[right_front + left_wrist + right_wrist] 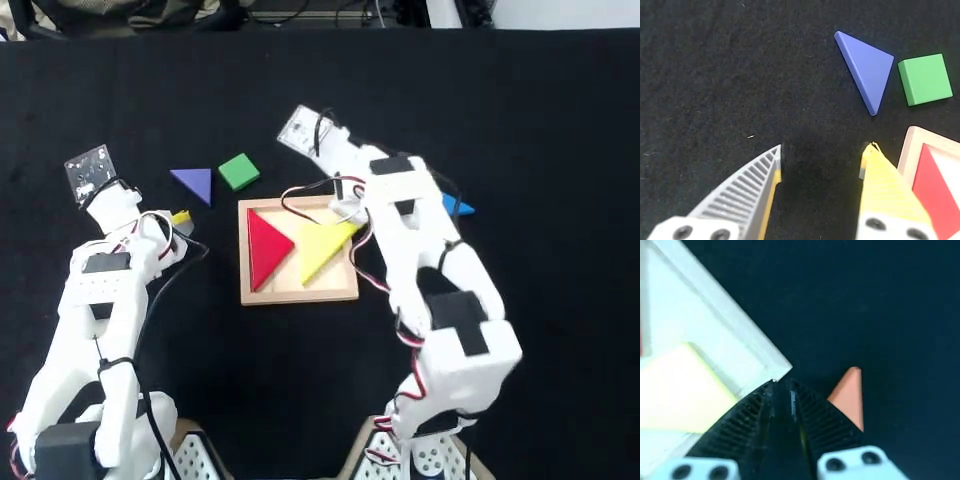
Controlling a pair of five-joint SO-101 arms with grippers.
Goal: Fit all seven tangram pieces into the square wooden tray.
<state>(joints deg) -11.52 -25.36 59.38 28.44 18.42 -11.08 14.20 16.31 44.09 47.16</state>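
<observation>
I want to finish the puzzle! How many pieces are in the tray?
2. The red triangle on the tray's side nearer the left arm; yellow triangle beside it. The right arm covers one corner, so another may hide.

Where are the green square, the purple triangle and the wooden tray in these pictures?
green square [238,171]: high view, middle of its top face.
purple triangle [193,183]: high view, middle of its top face.
wooden tray [300,295]: high view, on its bare front rim.

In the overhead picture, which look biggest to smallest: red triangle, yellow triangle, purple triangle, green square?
1. Red triangle and yellow triangle: about alike.
2. Purple triangle and green square: much smaller, too close to rank.
</observation>
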